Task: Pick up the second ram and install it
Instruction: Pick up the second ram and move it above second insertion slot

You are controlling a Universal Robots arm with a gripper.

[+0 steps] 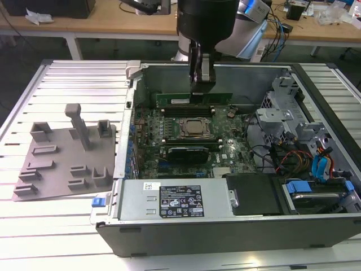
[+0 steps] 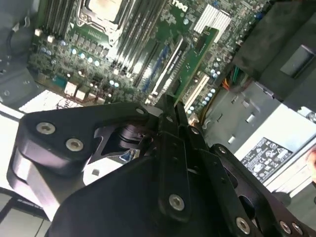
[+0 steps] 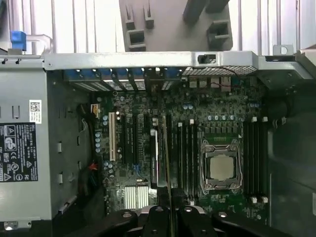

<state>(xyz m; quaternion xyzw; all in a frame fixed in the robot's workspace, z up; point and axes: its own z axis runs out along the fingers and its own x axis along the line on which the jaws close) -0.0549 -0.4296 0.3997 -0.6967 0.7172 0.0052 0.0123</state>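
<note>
The second ram [image 1: 194, 99] is a long green stick with a white label. It is held level inside the open computer case [image 1: 133, 107], just above the motherboard's black slots behind the processor socket [image 1: 194, 129]. My gripper [image 1: 202, 84] comes down from above and is shut on the stick's top edge at its middle. In the second wrist view the ram [image 2: 195, 59] runs out from between the fingers [image 2: 170, 128] over the board. In the first wrist view the ram [image 3: 166, 158] shows edge-on beside the memory slots. Whether it touches a slot I cannot tell.
A wider black card [image 1: 187, 152] stands in front of the socket. The power supply [image 1: 169, 200] lies along the case's near side, with drive bays and cables [image 1: 304, 152] at the exterior view's right. A grey holder fixture [image 1: 67, 158] sits on the slatted table [image 1: 73, 84] at the left.
</note>
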